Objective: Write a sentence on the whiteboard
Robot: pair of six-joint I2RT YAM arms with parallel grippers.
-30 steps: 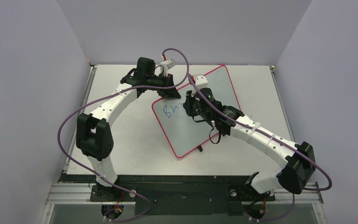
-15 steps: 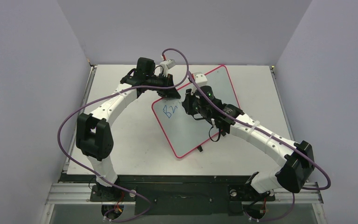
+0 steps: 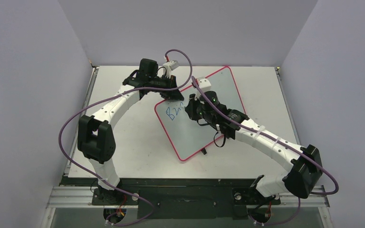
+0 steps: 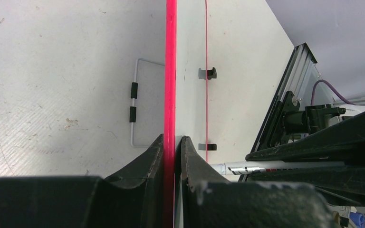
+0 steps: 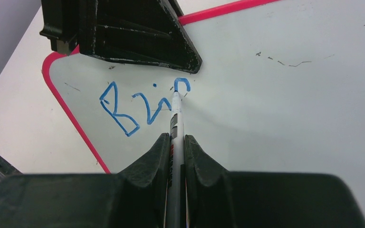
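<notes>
The whiteboard [image 3: 193, 138] sits askew mid-counter [image 3: 133, 137]. The left end effector [image 4: 173, 144] pinches its far red rim. The right end effector [image 5: 177, 140], above it, is closed on a marker [image 5: 176, 118] whose tip touches the sentence [image 5: 138, 107], "Bri".

A white rectangular whiteboard [image 3: 197, 135] with rounded corners and a thin red-pink rim sits turned diagonally near the middle of the table [image 3: 123, 137], with small black clips on its near-right edge. The sentence [image 5: 140, 107] is only begun: blue marker letters "Bri" and a partial arch, perhaps a "g", near the board's left corner.
</notes>
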